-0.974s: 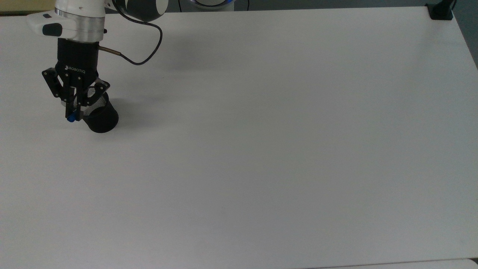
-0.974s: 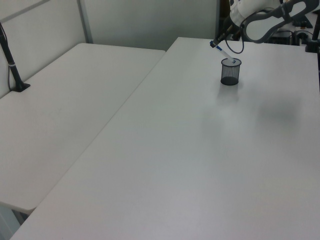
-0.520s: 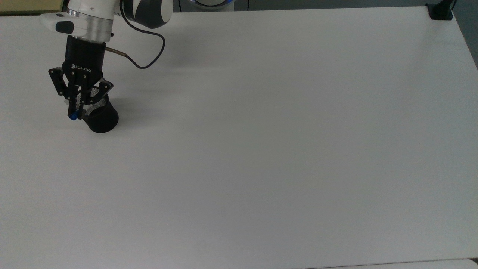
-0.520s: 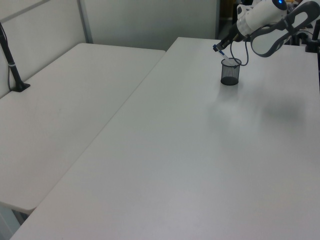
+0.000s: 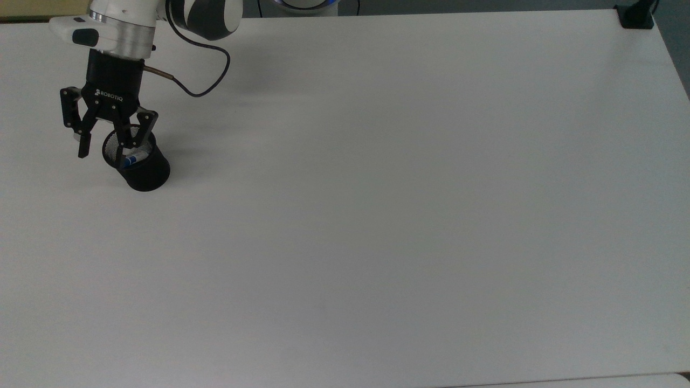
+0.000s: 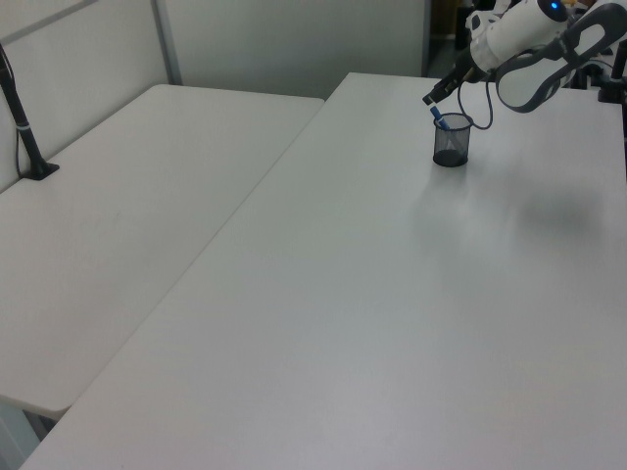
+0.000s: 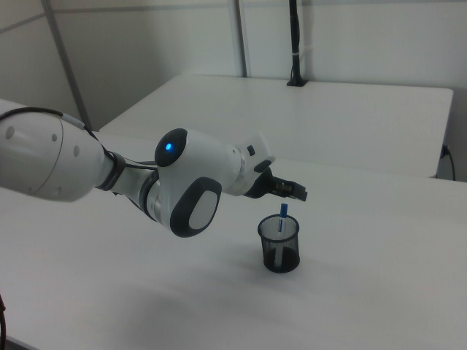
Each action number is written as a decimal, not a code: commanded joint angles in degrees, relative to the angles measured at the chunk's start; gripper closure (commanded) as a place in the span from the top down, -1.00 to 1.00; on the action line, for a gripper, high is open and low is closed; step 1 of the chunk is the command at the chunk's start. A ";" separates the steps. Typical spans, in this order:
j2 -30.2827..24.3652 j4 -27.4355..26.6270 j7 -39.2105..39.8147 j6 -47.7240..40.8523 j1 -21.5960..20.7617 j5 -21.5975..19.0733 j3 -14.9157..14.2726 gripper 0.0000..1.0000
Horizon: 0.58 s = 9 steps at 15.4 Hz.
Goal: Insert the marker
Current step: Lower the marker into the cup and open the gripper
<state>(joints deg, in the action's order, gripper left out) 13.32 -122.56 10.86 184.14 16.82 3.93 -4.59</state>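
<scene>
The marker (image 5: 131, 159) now stands inside the black mesh cup (image 5: 144, 171), leaning against its rim, with its blue end poking just above the top. My gripper (image 5: 106, 149) hangs open just above the cup, near the top view's left edge, one finger on each side of the rim, holding nothing. The right view has the marker (image 7: 283, 216) upright in the cup (image 7: 279, 246) and the gripper (image 7: 295, 192) just above and behind it. From the left view, the cup (image 6: 451, 146) with the marker (image 6: 441, 121) sits far back under the gripper (image 6: 431, 98).
The cup stands on a wide white table (image 5: 377, 215). A black cable (image 5: 205, 89) loops from the wrist. A black mount (image 5: 636, 16) sits on the far corner at the top view's right. A second white table (image 6: 127, 215) adjoins at the left view's left.
The gripper was shut on the marker's blue end over the cup. It has now opened, and the marker has dropped into the cup. The hand has come down slightly.
</scene>
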 commanded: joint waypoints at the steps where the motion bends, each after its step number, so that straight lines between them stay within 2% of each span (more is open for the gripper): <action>1: -1.45 -1.02 -1.17 0.70 -0.03 -1.03 -0.07 1.00; 3: -2.85 -0.84 -2.68 -2.00 -0.29 -1.03 -0.07 1.00; 7: -8.92 0.30 -1.90 -18.16 0.15 -1.03 -0.33 1.00; 9: -10.77 3.27 0.47 -27.11 -0.12 -1.03 -2.08 1.00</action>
<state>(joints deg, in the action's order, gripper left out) 7.75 -121.18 8.83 169.68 17.09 3.83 -4.79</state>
